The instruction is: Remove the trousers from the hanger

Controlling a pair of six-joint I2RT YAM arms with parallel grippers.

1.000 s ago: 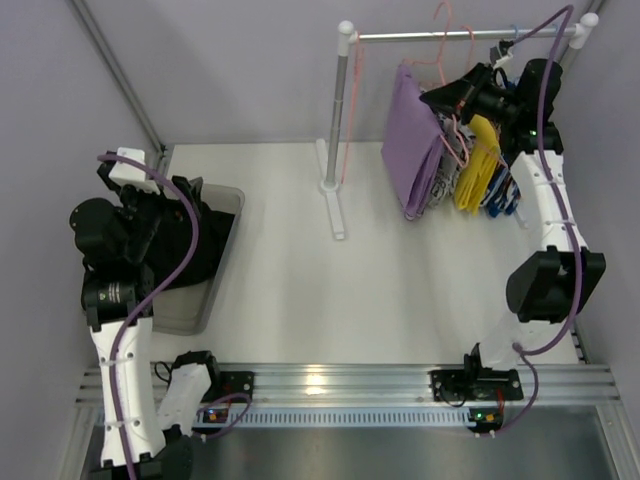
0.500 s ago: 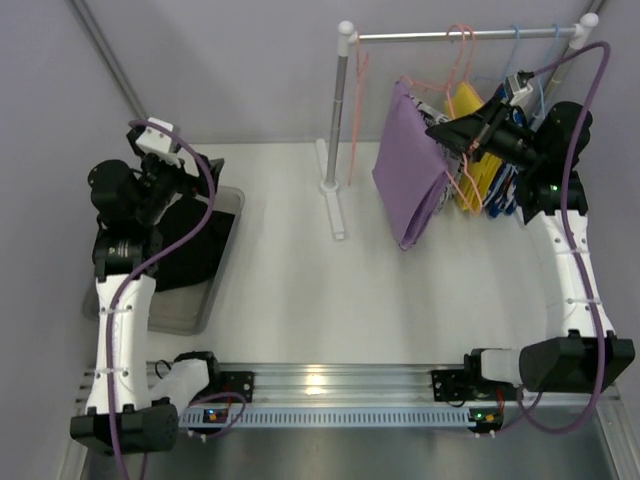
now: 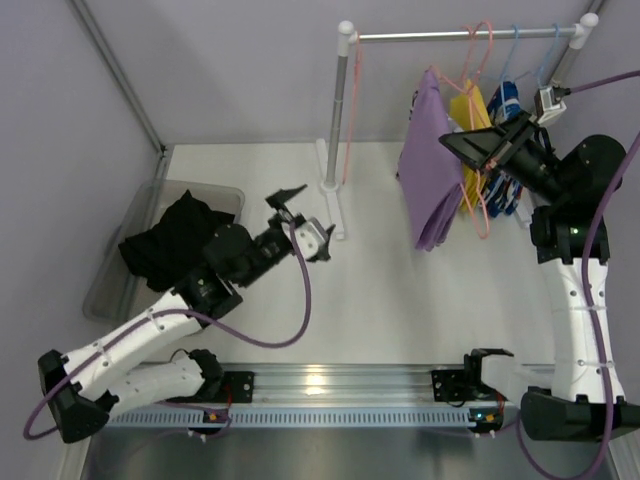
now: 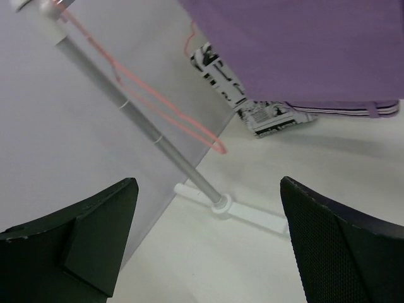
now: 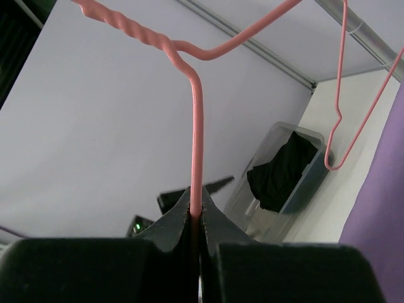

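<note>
The lilac trousers (image 3: pixel 434 165) hang folded over a pink hanger (image 3: pixel 470 150) below the rail (image 3: pixel 455 36). They also fill the top of the left wrist view (image 4: pixel 297 50). My right gripper (image 3: pixel 462 147) is shut on the pink hanger's wire (image 5: pixel 197 126), beside the lilac cloth (image 5: pixel 379 208). The black trousers (image 3: pixel 172 240) lie in the grey bin (image 3: pixel 230 197) at the left, also seen in the right wrist view (image 5: pixel 281 170). My left gripper (image 3: pixel 288 198) is open and empty over the table near the rack's foot (image 4: pixel 227 207).
The rack's left post (image 3: pixel 340 110) stands mid-table with an empty pink hanger (image 4: pixel 158 107) on it. A yellow garment (image 3: pixel 470 115) and a black-and-white printed garment (image 4: pixel 252 104) hang behind the lilac trousers, with blue hangers (image 3: pixel 510 70) beside them.
My left arm swung from the bin out to the table's middle, leaving the black trousers in the bin. My right gripper lifted the pink hanger with the lilac trousers rightward.
</note>
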